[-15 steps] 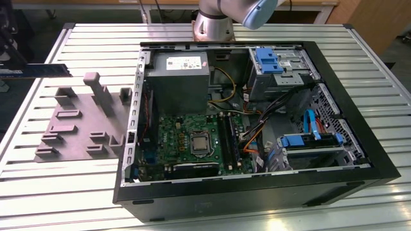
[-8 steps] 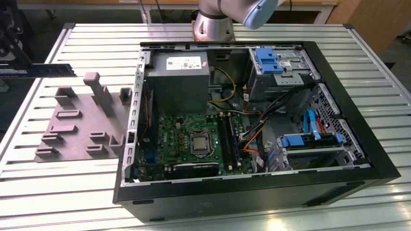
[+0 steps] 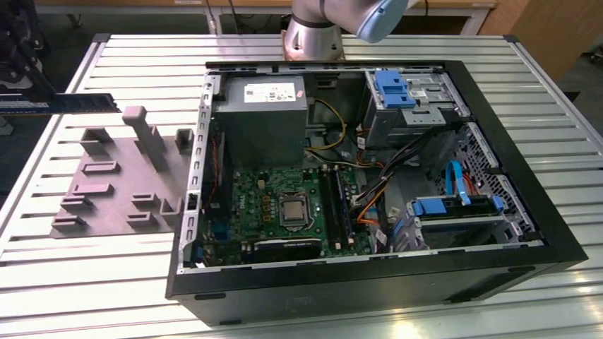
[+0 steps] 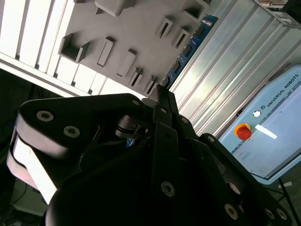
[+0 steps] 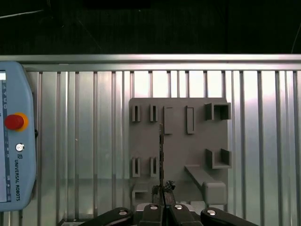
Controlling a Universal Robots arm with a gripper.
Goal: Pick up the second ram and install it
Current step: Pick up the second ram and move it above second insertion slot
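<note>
One second ram (image 3: 58, 104) (edge-on in the first wrist view) is clenched in the gripper (image 5: 162, 192), near one grey tray (image 3: 118, 212), at ten o'clock from one open computer case (image 3: 377, 289) in the exterior view. There the gripper's body is cut off, and the power supply's label (image 3: 273, 92) is illegible.

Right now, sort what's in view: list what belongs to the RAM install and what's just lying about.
Job in hand:
ram, gripped in the tool
slots on the motherboard
PC case, lying open

Lying about:
tray
pendant
power supply
drive brackets
</note>
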